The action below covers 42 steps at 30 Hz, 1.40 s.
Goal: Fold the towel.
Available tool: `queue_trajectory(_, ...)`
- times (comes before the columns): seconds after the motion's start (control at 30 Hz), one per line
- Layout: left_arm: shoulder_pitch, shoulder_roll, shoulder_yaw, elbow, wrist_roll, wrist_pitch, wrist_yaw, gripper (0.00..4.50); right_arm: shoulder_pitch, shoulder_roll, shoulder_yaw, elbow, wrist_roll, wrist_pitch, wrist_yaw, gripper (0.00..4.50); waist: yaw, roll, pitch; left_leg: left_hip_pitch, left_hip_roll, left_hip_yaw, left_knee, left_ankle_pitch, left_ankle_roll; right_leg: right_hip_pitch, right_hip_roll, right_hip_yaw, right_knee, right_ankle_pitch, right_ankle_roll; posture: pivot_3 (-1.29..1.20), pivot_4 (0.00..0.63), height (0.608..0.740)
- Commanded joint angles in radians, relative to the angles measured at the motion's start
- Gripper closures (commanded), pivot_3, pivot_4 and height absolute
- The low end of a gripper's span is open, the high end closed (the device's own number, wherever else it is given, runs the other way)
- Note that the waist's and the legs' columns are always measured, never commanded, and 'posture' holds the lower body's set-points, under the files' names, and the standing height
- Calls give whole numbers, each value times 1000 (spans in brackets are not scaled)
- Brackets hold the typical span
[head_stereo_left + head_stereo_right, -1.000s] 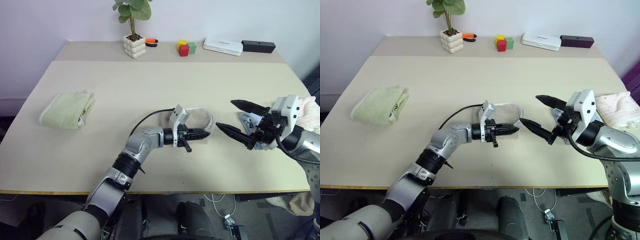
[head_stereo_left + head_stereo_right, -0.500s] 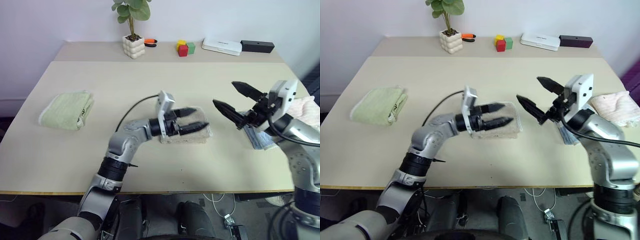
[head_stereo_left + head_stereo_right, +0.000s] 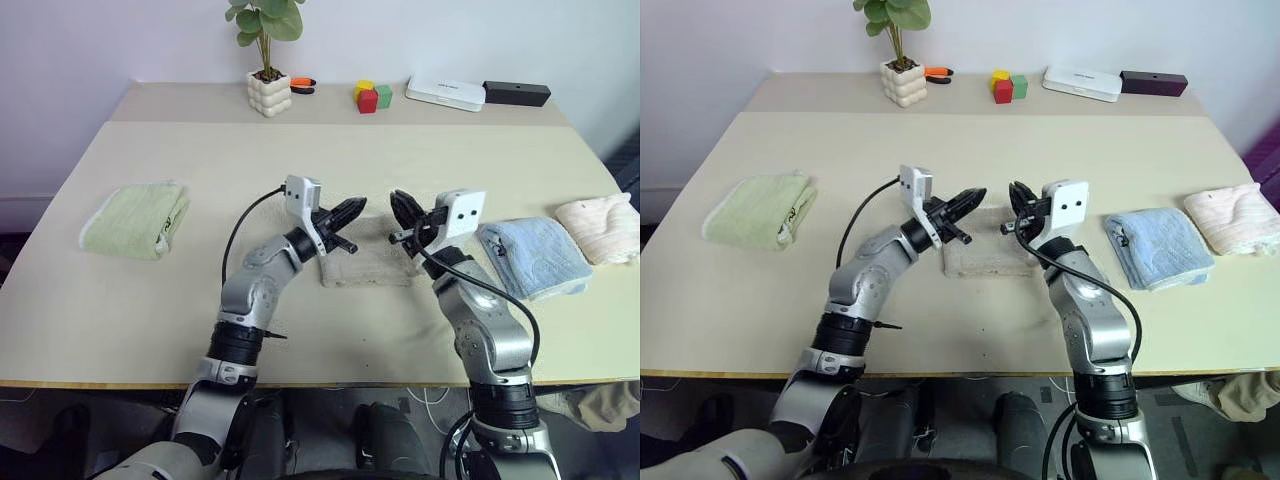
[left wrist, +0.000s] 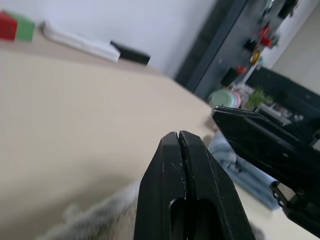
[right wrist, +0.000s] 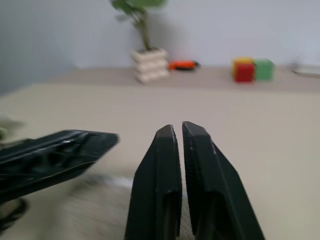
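**Both grippers pinched shut over the towel**

The towel [image 3: 366, 260] lies folded mid-table, between the green towel [image 3: 135, 218] and blue towel [image 3: 532, 256]. Left gripper [image 3: 352, 210] and right gripper [image 3: 401, 207] hover above its far edge — fingers together, empty (folding looks finished).

beige terry towel [image 3: 366, 262], folded into a flat rectangle, lying mid-table

- The towel [image 3: 368, 262] lies folded at the middle of the worktop [image 3: 300, 160].
- The left claw [image 3: 347, 211] and the right claw [image 3: 405, 210], both closed, hover over its far edge.
- A green towel [image 3: 135, 219] lies at left, a blue towel [image 3: 533, 256] at right.
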Motion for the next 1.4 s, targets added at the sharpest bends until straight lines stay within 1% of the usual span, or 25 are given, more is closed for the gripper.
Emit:
queue_trajectory(0.03,-7,1,-52,90,81,-37,10,4500,16,0,69,79,-86,41,-27,4434,-3,0,0,0,0,0,0,0,0,0,0,0,0,0,0,0,150,735)
queue_trajectory(0.1,-7,10,-67,147,123,-59,17,4500,17,5,67,127,-118,55,-61,4434,-2,0,0,0,0,0,0,0,0,-1,0,0,0,0,0,0,150,735)
queue_trajectory(0.17,-16,14,-57,182,132,-65,22,4500,16,19,49,141,-110,62,-72,4434,-1,-1,0,0,0,0,0,0,0,0,0,0,0,0,0,0,150,735)
queue_trajectory(0.3,-17,39,-52,236,148,-50,2,4500,13,4,39,144,-146,83,-104,4434,0,0,-2,1,0,0,0,0,0,1,0,0,0,0,-1,0,150,735)
queue_trajectory(0.43,-15,43,-13,235,128,-65,17,4500,12,-4,-16,158,-147,93,-139,4434,0,0,-3,1,1,-1,0,0,0,1,0,0,0,0,-1,0,150,735)
queue_trajectory(0.53,-12,48,12,212,96,-69,-9,4500,16,-8,-49,158,-106,80,-105,4434,0,0,-3,1,1,-1,0,0,0,2,0,0,0,0,-1,0,150,735)
queue_trajectory(0.6,-1,54,20,178,70,-44,-34,3975,13,0,-66,143,-69,76,-76,3910,-2,0,-3,1,1,0,0,0,0,1,0,0,0,0,-1,0,150,735)
queue_trajectory(0.67,6,70,17,152,68,-42,-53,3248,1,0,-68,131,-54,82,-58,3193,-4,0,-3,1,1,-1,0,0,0,1,0,0,0,0,0,0,150,735)
queue_trajectory(0.73,11,86,19,116,60,-50,-76,2248,-14,4,-80,112,-33,95,-47,2188,-7,0,-3,1,1,0,0,0,0,1,0,0,0,0,0,0,150,735)
queue_trajectory(0.8,13,108,33,67,43,-37,-88,1312,-34,-1,-106,85,6,143,-37,1268,-11,0,-3,1,1,0,0,0,0,1,0,0,0,0,0,0,150,735)
queue_trajectory(0.83,14,126,38,33,28,-31,-110,803,-45,-17,-118,62,29,177,-18,725,-14,0,-3,1,1,0,0,0,0,0,0,0,0,0,0,0,150,735)
queue_trajectory(0.87,14,147,43,4,18,-25,-126,369,-60,-26,-149,36,77,231,-5,332,-20,1,-2,1,1,0,-1,0,0,0,0,0,0,0,0,0,150,735)
queue_trajectory(0.9,14,171,43,-22,10,-31,-158,22,-77,-29,-191,9,157,307,12,11,-22,1,-2,0,1,0,-1,0,0,0,0,0,1,0,0,0,150,735)
queue_trajectory(0.97,10,217,63,-66,-49,22,-223,22,-102,-63,-241,-32,266,446,47,11,-22,2,-1,0,1,0,-1,0,0,-1,0,0,1,0,0,0,150,735)
queue_trajectory(1.03,5,297,78,-85,-66,22,-304,22,-127,-121,-286,-56,355,562,86,11,-23,2,-1,0,1,0,-2,0,0,-1,0,0,1,0,0,0,150,735)
queue_trajectory(1.1,1,357,93,-98,-112,68,-373,22,-151,-157,-319,-46,393,632,77,11,-22,2,-1,0,1,0,-2,0,0,-1,0,0,1,0,0,0,150,735)
queue_trajectory(1.17,2,399,101,-114,-145,95,-430,22,-160,-185,-325,-37,413,676,83,11,-21,2,-1,0,1,0,-2,0,0,-1,0,0,1,0,0,0,150,735)
queue_trajectory(1.23,3,414,100,-118,-152,98,-447,22,-162,-195,-326,-38,427,697,86,11,-21,2,-1,0,1,0,-2,0,0,-1,0,0,0,0,0,0,150,735)
queue_trajectory(1.4,3,416,102,-120,-154,105,-454,22,-165,-200,-329,-40,438,712,79,11,-22,2,-1,0,1,0,-2,0,0,-1,-1,0,0,0,0,0,150,735)
